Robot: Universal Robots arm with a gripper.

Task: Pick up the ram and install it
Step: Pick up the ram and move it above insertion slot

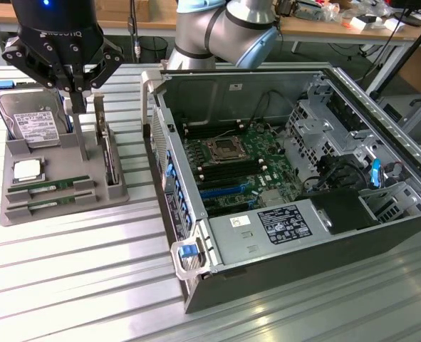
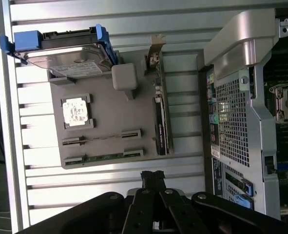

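Two ram sticks lie edge-up in the slots of a grey holder tray [image 1: 14, 214]: one ram stick [image 1: 50, 187] [image 2: 102, 141] and a second ram stick [image 1: 51, 199] [image 2: 105, 157] closer to the tray's front edge. My gripper [image 1: 75, 103] [image 2: 152, 177] hangs above the back of the tray, beside the hard drive [image 1: 30, 121] [image 2: 66, 54]. Its fingers are shut together with nothing between them, well above the sticks. The open computer case [image 1: 196, 285] lies to the exterior view's right, with the motherboard [image 1: 235, 160] and its memory slots exposed.
The tray also holds a processor chip [image 1: 26, 169] [image 2: 77, 112] and an upright card with a metal bracket [image 1: 109, 157] [image 2: 159, 119]. The case's raised side wall [image 1: 169, 178] [image 2: 236, 117] stands between tray and motherboard. A ribbed metal table [image 1: 75, 285] lies underneath.
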